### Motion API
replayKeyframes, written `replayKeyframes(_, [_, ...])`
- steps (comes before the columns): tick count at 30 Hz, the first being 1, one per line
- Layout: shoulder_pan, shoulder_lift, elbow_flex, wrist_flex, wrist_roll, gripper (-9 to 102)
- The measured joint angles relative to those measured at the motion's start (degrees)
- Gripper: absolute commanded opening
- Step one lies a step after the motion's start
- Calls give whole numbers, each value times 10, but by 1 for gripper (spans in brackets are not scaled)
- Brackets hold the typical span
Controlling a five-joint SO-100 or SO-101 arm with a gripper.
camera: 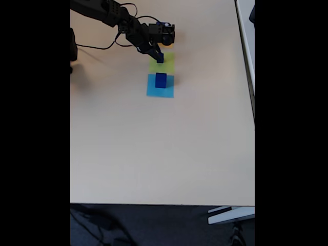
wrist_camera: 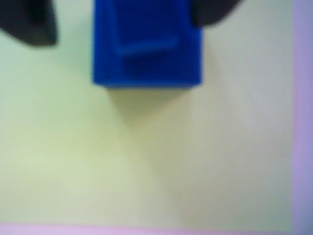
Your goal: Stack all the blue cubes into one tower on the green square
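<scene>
Gripper (camera: 159, 57) is hovering over the green square (camera: 168, 62) near the table's (camera: 154, 154) far edge. Wrist view: a blurred blue cube (wrist_camera: 146, 49) is sitting on the green between the dark fingers (wrist_camera: 29, 24); contact unclear. Another blue cube (camera: 161, 80) is standing on the light-blue square (camera: 160, 92).

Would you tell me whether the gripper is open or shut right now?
Only partly open, and closing: in the wrist view the gripper has dark fingers standing apart from the blue cubes.
</scene>
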Motion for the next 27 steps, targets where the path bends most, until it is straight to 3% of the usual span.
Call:
replayKeyframes(18, [0,0,0,0,0,0])
replayKeyframes(27, [6,0,0,0,-1,0])
